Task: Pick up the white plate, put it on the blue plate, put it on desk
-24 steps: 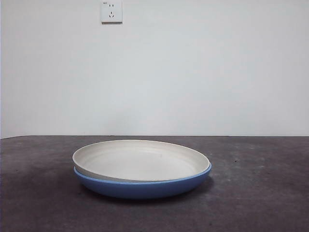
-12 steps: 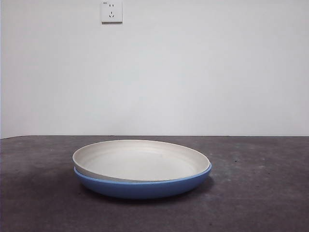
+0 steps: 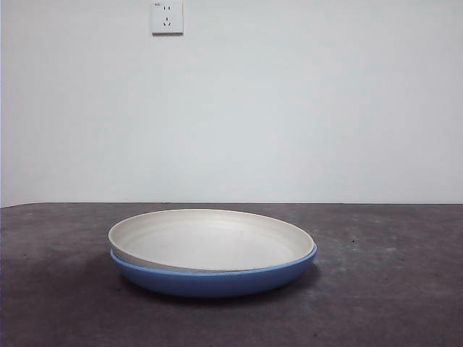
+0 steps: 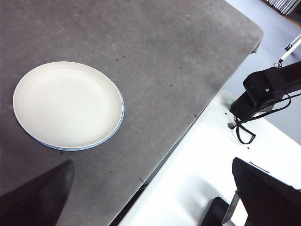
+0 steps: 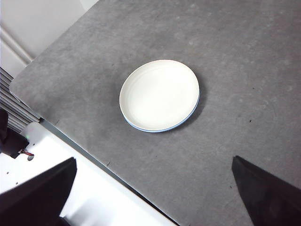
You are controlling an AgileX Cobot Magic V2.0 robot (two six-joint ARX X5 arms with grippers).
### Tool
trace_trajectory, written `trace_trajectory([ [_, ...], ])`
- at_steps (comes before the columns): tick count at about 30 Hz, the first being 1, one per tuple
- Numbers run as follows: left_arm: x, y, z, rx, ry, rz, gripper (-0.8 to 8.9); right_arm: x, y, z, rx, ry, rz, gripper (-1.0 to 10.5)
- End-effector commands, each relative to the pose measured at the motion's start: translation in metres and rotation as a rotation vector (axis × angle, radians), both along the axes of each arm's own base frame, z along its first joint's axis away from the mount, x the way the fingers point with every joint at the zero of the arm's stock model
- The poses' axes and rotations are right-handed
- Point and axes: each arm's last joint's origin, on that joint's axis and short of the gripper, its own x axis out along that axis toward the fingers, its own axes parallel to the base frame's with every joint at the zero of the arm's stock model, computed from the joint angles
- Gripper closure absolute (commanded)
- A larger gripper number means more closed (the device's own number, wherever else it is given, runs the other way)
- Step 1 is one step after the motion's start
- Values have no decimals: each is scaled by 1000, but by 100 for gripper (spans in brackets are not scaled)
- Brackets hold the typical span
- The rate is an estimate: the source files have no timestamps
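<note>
White plate sits nested inside the blue plate, the pair stacked on the desk a little toward the near side of the front view. From that low angle the cream rim rises just above the blue one, which shows as a glossy band curving underneath. A wall socket is fixed high on the pale wall behind.

Seen from the left wrist, the white plate covers almost all of the blue plate, leaving only a thin blue crescent along one edge. The left gripper hangs well above and away from the stack, near the desk edge, its two black jaws spread wide with nothing between them. Another dark arm segment with cables shows off the table over a white base.

From the right wrist, the white plate and the sliver of blue plate lie well clear of the right gripper, whose jaws are likewise far apart and empty, high over the desk
</note>
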Motion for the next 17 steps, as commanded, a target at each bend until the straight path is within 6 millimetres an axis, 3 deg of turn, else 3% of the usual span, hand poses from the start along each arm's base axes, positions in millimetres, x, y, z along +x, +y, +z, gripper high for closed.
trace_trajectory([
  [1, 0, -1, 2, -5, -5, -6, 312, -3, -3, -3, -42, 44, 0, 390],
  [3, 0, -1, 2, -5, -5, -6, 454, -2, -3, -3, -43, 45, 1, 454],
  [6, 0, -1, 2, -5, -6, -6, 810, -2, -3, -3, -43, 45, 0, 925],
  [17, 0, -1, 2, -5, -5, -6, 794, 0, -3, -1, -49, -4, -60, 925],
])
